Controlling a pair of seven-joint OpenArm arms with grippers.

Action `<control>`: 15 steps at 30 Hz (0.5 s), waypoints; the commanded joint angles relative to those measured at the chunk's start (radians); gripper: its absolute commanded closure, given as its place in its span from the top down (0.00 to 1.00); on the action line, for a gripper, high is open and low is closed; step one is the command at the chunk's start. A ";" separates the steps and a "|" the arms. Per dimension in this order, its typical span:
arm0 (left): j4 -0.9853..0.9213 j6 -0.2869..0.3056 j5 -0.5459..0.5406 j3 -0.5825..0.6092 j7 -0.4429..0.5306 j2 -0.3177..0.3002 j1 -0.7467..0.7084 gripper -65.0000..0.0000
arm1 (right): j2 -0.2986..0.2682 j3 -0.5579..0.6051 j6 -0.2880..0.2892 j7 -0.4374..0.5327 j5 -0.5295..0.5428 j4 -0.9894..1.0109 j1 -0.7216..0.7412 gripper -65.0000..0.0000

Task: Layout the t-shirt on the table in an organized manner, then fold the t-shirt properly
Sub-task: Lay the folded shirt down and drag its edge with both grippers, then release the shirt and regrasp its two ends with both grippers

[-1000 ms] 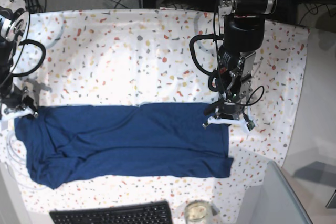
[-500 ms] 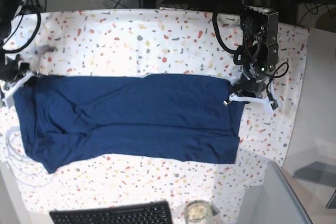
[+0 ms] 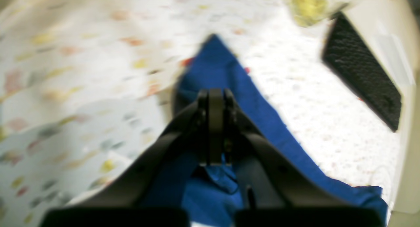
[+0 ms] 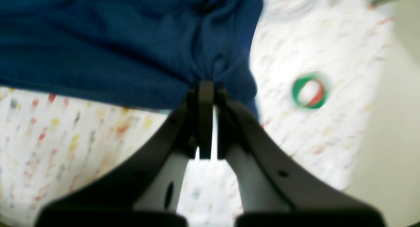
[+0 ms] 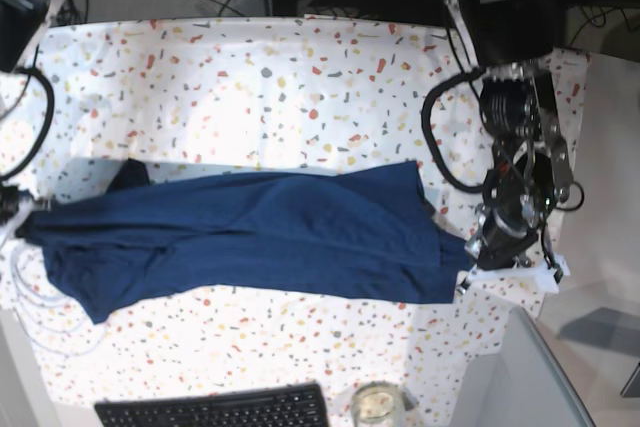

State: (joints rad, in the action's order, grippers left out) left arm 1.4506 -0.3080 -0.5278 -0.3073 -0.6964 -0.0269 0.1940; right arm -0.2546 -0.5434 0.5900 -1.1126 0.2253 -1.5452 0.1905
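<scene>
Navy t-shirt [image 5: 250,237] clamped at opposite ends by left end effector [image 5: 478,265], right end effector [image 5: 18,209]

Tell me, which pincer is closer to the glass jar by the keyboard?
Left. The left pincer grips the t-shirt corner just beyond the glass jar; the right pincer holds the shirt's opposite end, far away.

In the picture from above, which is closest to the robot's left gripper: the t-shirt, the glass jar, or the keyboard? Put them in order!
Starting from the left gripper:
1. The t-shirt, pinched in it at the shirt's right end.
2. The glass jar, below it at the bottom edge.
3. The keyboard, along the bottom edge, farther left than the jar.
</scene>
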 commanded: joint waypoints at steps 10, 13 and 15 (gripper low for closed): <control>-0.356 0.000 0.010 -0.002 0.169 0.011 0.232 0.00 | -0.027 -0.002 0.002 0.363 -0.166 0.532 0.304 0.00; -0.445 0.000 0.007 0.000 0.246 0.011 0.262 0.00 | -0.027 -0.001 -0.002 0.498 -0.168 0.625 0.324 0.02; -0.494 0.000 0.010 0.000 0.255 0.011 0.284 0.00 | -0.027 -0.001 -0.002 0.506 -0.168 0.638 0.324 0.11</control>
State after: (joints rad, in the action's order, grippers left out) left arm 0.9398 -0.3153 -0.5201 -0.3088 -0.4614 -0.0116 0.4393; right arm -0.2611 -0.5430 0.5877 -0.6243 0.0467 -0.8917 0.4847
